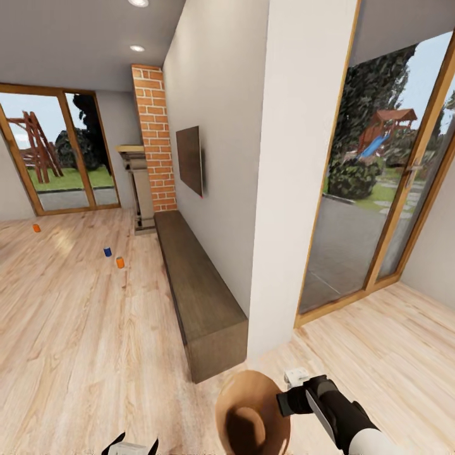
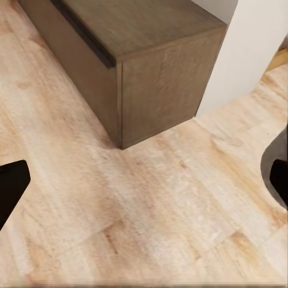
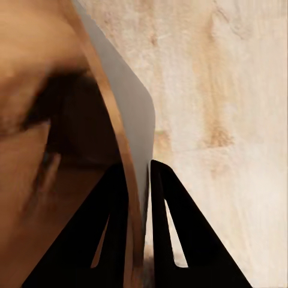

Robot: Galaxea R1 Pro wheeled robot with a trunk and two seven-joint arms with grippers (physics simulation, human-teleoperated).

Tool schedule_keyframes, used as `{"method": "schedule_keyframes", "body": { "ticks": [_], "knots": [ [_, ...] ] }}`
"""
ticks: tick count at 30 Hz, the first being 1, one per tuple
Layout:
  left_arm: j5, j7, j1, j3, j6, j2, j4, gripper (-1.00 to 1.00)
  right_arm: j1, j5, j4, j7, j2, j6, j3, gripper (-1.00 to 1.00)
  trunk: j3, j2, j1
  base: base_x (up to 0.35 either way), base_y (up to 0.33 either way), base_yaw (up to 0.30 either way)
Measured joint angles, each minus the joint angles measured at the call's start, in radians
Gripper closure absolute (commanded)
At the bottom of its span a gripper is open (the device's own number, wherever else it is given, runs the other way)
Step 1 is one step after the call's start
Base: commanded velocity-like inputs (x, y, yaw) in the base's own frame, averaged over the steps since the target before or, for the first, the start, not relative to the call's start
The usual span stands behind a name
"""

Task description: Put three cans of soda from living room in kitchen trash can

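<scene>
Clamped on the rim of the bin (image 3: pixel 72 138), the right gripper (image 3: pixel 139 198) has one dark finger inside the coppery wall and the other against the paler outside. In the head view the same gripper (image 1: pixel 292 397) holds the bin (image 1: pixel 251 414) low in front of the robot, its open mouth turned up toward the camera and nothing visible inside it. The left gripper (image 1: pixel 131 446) sits at the bottom edge of that view; its wrist camera shows dark fingertips (image 2: pixel 12 186) far apart at either side with bare wood floor (image 2: pixel 156 216) between them, so those jaws stand wide and hold nothing.

Just ahead runs the long dark low cabinet (image 1: pixel 199 294) along a pale wall (image 1: pixel 215 145), ending near the brick fireplace (image 1: pixel 153 139). Well beyond, on the floor, stand the cans: a blue can (image 1: pixel 107 251) with an orange can (image 1: pixel 120 262) just beside it, and a second orange can (image 1: pixel 36 227) far off by the glass doors (image 1: pixel 57 151).

My reading is that the robot is carrying the bin toward the cans. Next it needs to drive past the cabinet's corner, stop near the closer pair, and bring the free left gripper down to one can.
</scene>
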Motion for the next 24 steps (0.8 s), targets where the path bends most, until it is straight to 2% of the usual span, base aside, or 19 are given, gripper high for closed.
{"method": "schedule_keyframes", "body": {
  "ticks": [2, 5, 8, 11, 15, 24],
  "knots": [
    [-0.001, 0.0, 0.0, -0.001, 0.0, 0.0, 0.003, -1.0, 0.001, -0.061, 0.0, 0.019, 0.001, 0.012, 0.001, 1.0, -0.003, 0.0, 0.0, 0.0, 0.0, 0.0],
    [-0.001, 0.0, 0.0, -0.001, -0.001, 0.0, 0.004, -1.0, 0.001, 0.001, 0.002, 0.012, 0.0, 0.0, 0.004, 1.0, -0.008, 0.0, 0.0, 0.0, 0.0, 0.0],
    [-0.002, 0.0, 0.0, -0.001, -0.001, 0.0, 0.005, -1.0, 0.001, -0.037, 0.0, 0.016, 0.001, 0.007, 0.002, 1.0, -0.012, 0.0, 0.0, 0.0, 0.0, 0.0],
    [-0.002, 0.0, 0.0, -0.001, -0.001, 0.0, 0.005, -1.0, 0.001, -0.014, 0.001, 0.013, 0.0, 0.003, 0.003, 1.0, -0.017, 0.0, 0.0, 0.0, 0.0, 0.0],
    [-0.002, 0.0, -0.001, -0.001, -0.001, 0.0, 0.006, -1.0, 0.001, -0.028, 0.001, 0.015, 0.001, 0.005, 0.003, 1.0, -0.023, 0.0, 0.0, 0.0, 0.0, 0.0],
    [-0.002, 0.0, -0.001, -0.001, -0.001, 0.0, 0.006, -1.0, 0.001, -0.022, 0.001, 0.014, 0.001, 0.003, 0.003, 1.0, -0.037, 0.0, 0.0, 0.0, 0.0, 0.0]
  ]
}}
